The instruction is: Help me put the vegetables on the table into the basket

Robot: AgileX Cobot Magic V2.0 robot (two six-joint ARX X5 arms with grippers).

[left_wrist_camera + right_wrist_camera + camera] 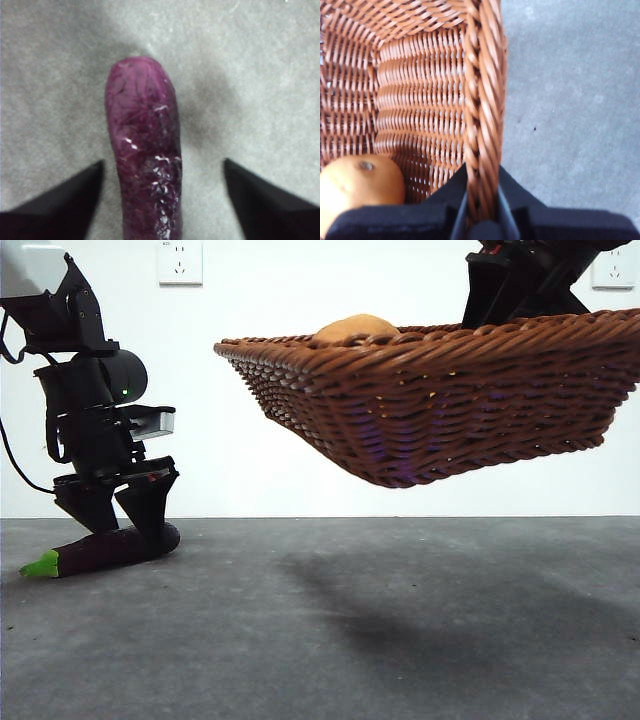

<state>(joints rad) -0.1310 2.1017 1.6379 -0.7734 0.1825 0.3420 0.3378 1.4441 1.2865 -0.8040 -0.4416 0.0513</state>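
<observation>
The dark purple eggplant [110,548] with a green stem end lies on the table [330,630] at the left. My left gripper [120,525] is low over it, open, one jaw on each side of the eggplant [145,165]. My right gripper [500,290] is shut on the rim of the wicker basket [440,400] and holds it in the air, well above the table. The right wrist view shows the jaws clamped on the braided rim [482,125]. The brown potato [355,328] lies inside the basket; it also shows in the right wrist view [357,182]. The corn cob is out of view.
A white wall with two sockets [180,262] stands behind the table. The basket's shadow falls on the table at the middle and right.
</observation>
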